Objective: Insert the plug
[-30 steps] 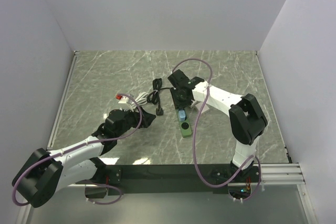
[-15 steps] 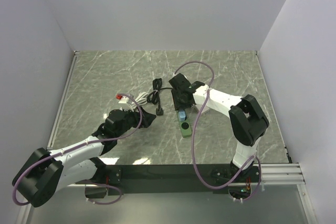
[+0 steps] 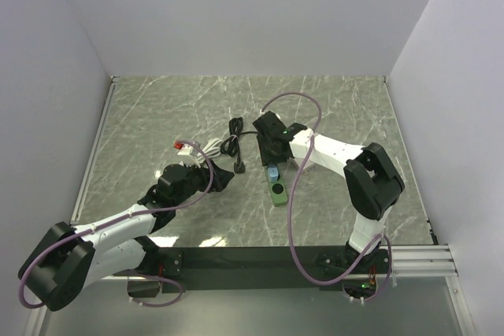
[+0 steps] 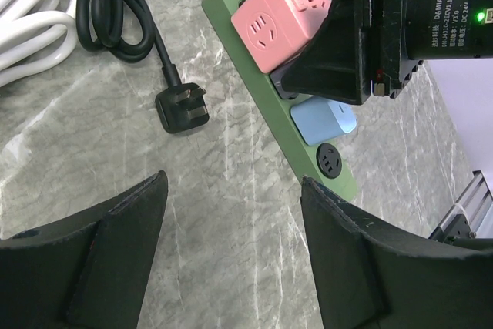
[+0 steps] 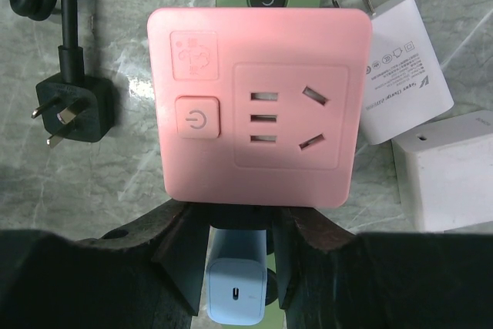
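A green power strip (image 4: 271,102) lies on the marble with a pink socket cube (image 4: 281,17) and a blue charger (image 4: 323,119) plugged into it. Between those two sits a black plug (image 4: 286,82), mostly hidden. My right gripper (image 5: 236,225) stands over it, shut on it, with the blue charger showing between the fingers lower down. From above, the right gripper (image 3: 270,153) covers the strip's far end. My left gripper (image 4: 233,190) hovers open over bare marble left of the strip (image 3: 277,192), holding nothing.
A second black plug (image 4: 181,109) with a coiled black cable (image 4: 115,5) lies left of the strip. White cable (image 4: 31,17) with a red end (image 3: 181,145) lies beyond it. Two white chargers (image 5: 404,67) (image 5: 447,171) rest right of the strip. White walls enclose the table.
My right wrist has turned a little over the strip. The left arm has not moved.
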{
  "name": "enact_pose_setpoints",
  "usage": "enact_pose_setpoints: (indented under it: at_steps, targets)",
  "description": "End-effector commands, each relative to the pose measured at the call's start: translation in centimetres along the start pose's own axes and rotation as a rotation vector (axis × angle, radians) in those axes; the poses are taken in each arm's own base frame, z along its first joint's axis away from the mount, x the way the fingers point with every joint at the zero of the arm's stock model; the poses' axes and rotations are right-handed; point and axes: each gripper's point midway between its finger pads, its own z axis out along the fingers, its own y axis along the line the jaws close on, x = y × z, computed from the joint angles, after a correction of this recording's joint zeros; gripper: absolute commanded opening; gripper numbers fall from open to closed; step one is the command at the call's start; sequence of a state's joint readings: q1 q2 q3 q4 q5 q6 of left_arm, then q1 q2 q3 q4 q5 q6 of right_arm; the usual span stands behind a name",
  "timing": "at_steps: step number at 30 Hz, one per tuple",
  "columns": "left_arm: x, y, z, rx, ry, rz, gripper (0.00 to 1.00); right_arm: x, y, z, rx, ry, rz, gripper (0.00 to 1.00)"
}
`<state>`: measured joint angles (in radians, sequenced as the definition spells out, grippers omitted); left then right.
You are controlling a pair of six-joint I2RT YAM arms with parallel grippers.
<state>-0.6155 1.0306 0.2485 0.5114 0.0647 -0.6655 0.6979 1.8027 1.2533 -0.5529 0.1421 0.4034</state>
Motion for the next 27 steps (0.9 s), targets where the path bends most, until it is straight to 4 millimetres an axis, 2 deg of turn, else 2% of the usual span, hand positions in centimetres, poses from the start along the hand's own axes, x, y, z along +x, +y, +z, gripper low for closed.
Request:
enact_pose_setpoints:
  at_steps: [1,2,5,10,11,13,18,21,24,27]
  targets:
    - [-0.8,-0.7,0.1,0.037,-0.025,0.02,0.76,6.6,-2.7,1.3,0.107,0.206,-0.045,0.03]
    - [-0.8,-0.8,0.1,0.036,-0.024,0.02,0.77,6.1,-2.6,0.8,0.099,0.188,-0.045,0.07]
    - [-0.9,-0.7,0.1,0.026,-0.026,0.021,0.77,4.9,-2.0,-0.2,0.069,0.144,-0.041,0.28]
    - [-1.3,-0.5,0.0,0.013,-0.037,0.022,0.78,2.9,-1.3,-1.5,0.04,0.071,-0.044,0.42]
    - [-1.3,-0.5,0.0,0.01,-0.037,0.022,0.78,2.7,-1.3,-1.6,0.04,0.061,-0.046,0.7]
    - [-1.4,-0.5,0.0,0.008,-0.038,0.022,0.78,2.2,-1.3,-1.9,0.039,0.045,-0.048,0.8]
    - [-1.6,-0.3,0.0,-0.007,-0.044,0.023,0.78,1.4,-1.1,-2.6,0.016,-0.015,-0.04,0.83]
    - [-1.8,-0.3,-0.1,-0.012,-0.049,0.025,0.78,0.0,-1.0,-4.2,-0.009,-0.102,-0.026,0.84]
    - [-2.0,-0.4,-0.1,-0.017,-0.053,0.025,0.78,-1.8,-1.0,-7.5,-0.05,-0.217,-0.01,0.84]
    - [-1.9,-0.2,-0.1,-0.027,-0.049,0.023,0.78,-1.8,-1.5,-8.8,-0.055,-0.261,-0.012,0.84]
